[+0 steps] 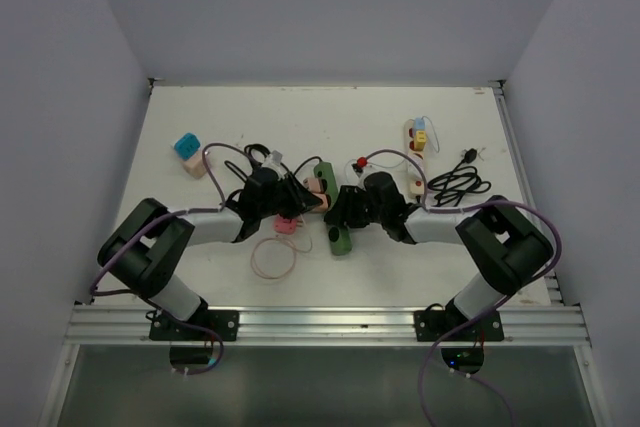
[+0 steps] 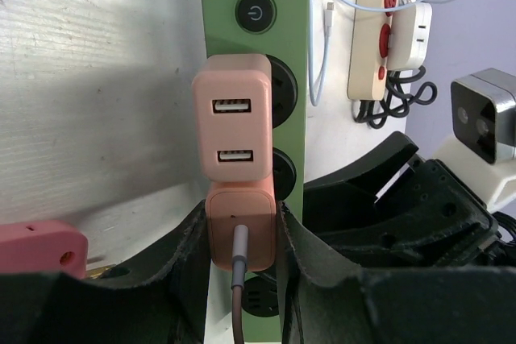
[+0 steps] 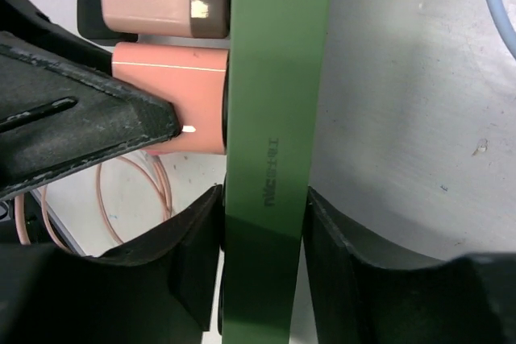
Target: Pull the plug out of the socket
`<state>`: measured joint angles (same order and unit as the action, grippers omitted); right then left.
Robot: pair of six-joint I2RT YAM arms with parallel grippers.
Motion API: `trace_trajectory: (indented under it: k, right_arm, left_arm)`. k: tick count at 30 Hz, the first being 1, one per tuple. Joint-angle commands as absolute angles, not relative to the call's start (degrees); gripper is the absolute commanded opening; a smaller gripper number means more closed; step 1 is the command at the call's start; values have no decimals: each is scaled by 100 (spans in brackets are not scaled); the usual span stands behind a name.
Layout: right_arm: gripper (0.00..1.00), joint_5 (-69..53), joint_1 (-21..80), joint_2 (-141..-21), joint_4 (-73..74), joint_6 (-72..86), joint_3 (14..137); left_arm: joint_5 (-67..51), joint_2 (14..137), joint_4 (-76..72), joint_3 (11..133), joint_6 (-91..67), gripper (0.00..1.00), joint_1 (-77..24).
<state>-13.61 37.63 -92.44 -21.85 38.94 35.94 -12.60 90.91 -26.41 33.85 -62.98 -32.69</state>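
Note:
A green socket strip [image 1: 340, 238] lies mid-table, between both arms. The left wrist view shows a pink plug [image 2: 242, 227] with a grey cable seated in the strip [image 2: 218, 6], just below a pink USB charger [image 2: 232, 118]. My left gripper [image 2: 242, 239] is shut on the plug, with a pad pressed on each side. Seen from the right wrist, my right gripper [image 3: 264, 247] is closing on the strip [image 3: 274, 118], its fingers against both long edges. The plug [image 3: 193, 94] sits left of the strip there, with a left finger [image 3: 81, 134] on it. Overhead, the grippers meet at the strip, left [image 1: 305, 197] and right [image 1: 340, 212].
A loose pink adapter [image 1: 287, 225] and a pink cable loop [image 1: 272, 257] lie near the left gripper. A blue and beige cube adapter [image 1: 188, 154] sits at the far left. A white power strip [image 1: 418, 142] and a coiled black cable [image 1: 455, 185] are at the back right.

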Motion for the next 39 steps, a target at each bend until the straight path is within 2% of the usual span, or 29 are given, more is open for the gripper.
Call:
trace_trajectory:
  k: [1, 3, 5, 7, 18, 27, 39]
  right_arm:
    - [45, -1389, 3806, -9281, -2285, 3982, 3770]
    - [39, -1345, 3806, -9246, -2285, 3999, 3779]
    - [22, -1275, 3806, -9194, -2242, 4008, 3806]
    - [0, -1135, 3806, -9027, -2145, 4008, 3841]
    - [0, 1080, 3718, -7726, -712, 3885, 3797]
    - [0, 1195, 3472, -7524, -633, 3876, 3788]
    - [0, 1433, 3331, -7444, -624, 3797, 3692]
  left_arm:
    - [-1108, 8658, -2866, 3559, -6030, 0, -3383]
    - [-1020, 8570, -2769, 3594, -5950, 0, -3436]
    - [-967, 8403, -2672, 3630, -5854, 0, -3480]
    - [-870, 8148, -2497, 3691, -5766, 0, -3533]
    - [-26, 6330, -1029, 3832, -5353, 0, -3586]
    - [-35, 5398, -607, 3472, -5607, 0, -3586]
    - [246, 4992, -255, 3146, -5959, 0, -3577]
